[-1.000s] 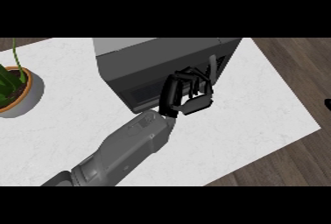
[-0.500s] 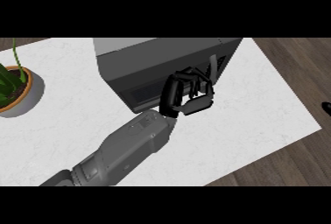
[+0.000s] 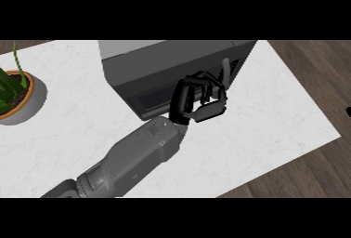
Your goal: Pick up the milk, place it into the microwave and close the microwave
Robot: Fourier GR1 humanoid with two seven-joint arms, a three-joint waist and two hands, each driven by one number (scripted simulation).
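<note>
So there's one arm here, plus just a black tip of the other hand at the right edge. The left hand [image 3: 202,104] is up against the dark front of the microwave [image 3: 165,60], with its grey forearm [image 3: 137,158] running back from the fingers [image 3: 198,83] down to the lower left corner. The fingers are curled in and bunched together, not clamped on anything as far as I can see. Their tips sit on the front panel, right next to the thin vertical handle [image 3: 224,69], which is just beyond them on the far side.

The microwave door looks closed to me, front flat and flush with the body.

Milk: honestly can't spot it anywhere. It isn't between the fingers or on the white counter [image 3: 274,121] around them, so I can't tell where it is from this view.

Other stuff: a potted plant [image 3: 27,100] in a pale pot stands well off to the left of the fingers, near the counter's edge. To the right of the fingers it's plain white counter, then wooden floor [image 3: 308,176] past the corner.
</note>
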